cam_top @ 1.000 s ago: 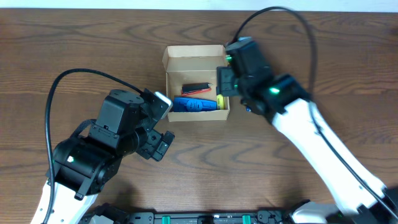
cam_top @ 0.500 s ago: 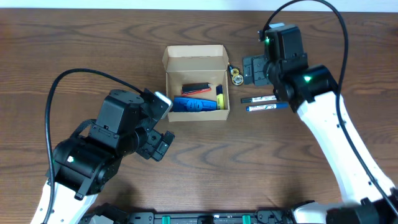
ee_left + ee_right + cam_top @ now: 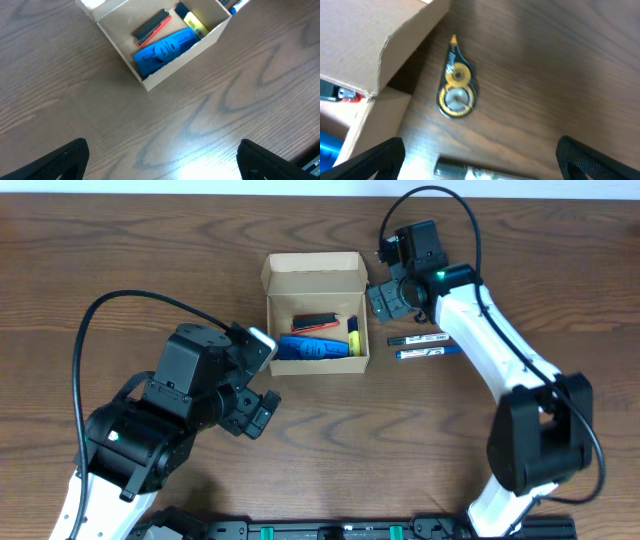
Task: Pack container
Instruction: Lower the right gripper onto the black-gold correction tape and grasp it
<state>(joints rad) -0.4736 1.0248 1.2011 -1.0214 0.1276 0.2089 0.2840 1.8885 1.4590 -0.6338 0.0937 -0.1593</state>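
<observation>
The container [image 3: 314, 281], a tan cardboard box with its flap lid open, sits at table centre. It holds a blue object [image 3: 312, 348], a red-and-black item [image 3: 315, 321] and a yellow item [image 3: 353, 340]. My right gripper [image 3: 392, 298] is open and empty just right of the box, above a black-and-yellow tape dispenser [image 3: 455, 85] lying on the table beside the box wall [image 3: 375, 40]. My left gripper [image 3: 255, 412] is open and empty, below and left of the box. In the left wrist view the box [image 3: 185, 57] lies ahead of the open fingers [image 3: 160, 160].
Two pens [image 3: 420, 339] [image 3: 425, 353] lie side by side on the wood table right of the box. One of them shows between the right fingers [image 3: 480, 160] at the bottom edge of the right wrist view [image 3: 485, 172].
The right gripper moved off the box's right edge, out to the right, then back toward the box, and now hovers over the tape dispenser. The left arm has not moved.
</observation>
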